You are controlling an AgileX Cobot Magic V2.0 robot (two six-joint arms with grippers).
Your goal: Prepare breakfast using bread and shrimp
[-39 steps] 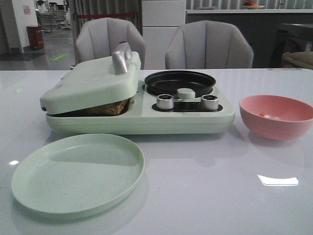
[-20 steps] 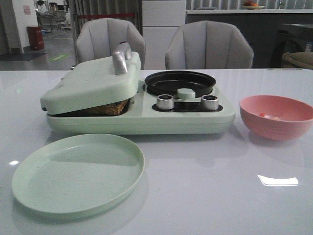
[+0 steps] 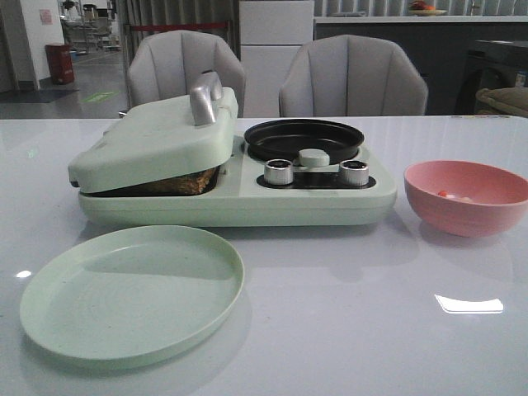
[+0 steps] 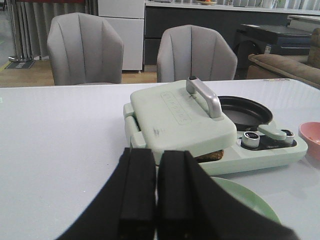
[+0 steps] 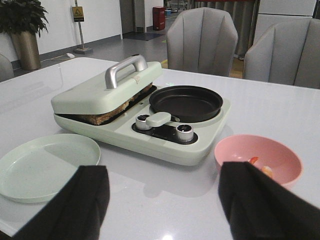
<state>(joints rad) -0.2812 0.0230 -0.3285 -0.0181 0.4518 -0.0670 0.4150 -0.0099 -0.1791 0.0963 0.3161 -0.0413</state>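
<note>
Above the table (image 3: pixel 346 330), left gripper (image 4: pixel 155 200) pressed together and empty, right gripper (image 5: pixel 162 200) spread wide, empty.

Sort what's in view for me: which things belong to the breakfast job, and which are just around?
Job: bread under the breakfast maker's lid; shrimp in the pink bowl; black pan; green plate.
Just around: two grey chairs, red bin.

No legible text in any view.
Embossed lettering runs along the breakfast maker's lid (image 4: pixel 176 106), too faint to read; a yellow floor sign (image 5: pixel 78 13) and a wall notice (image 3: pixel 44 16) in the background are too small to make out.
</note>
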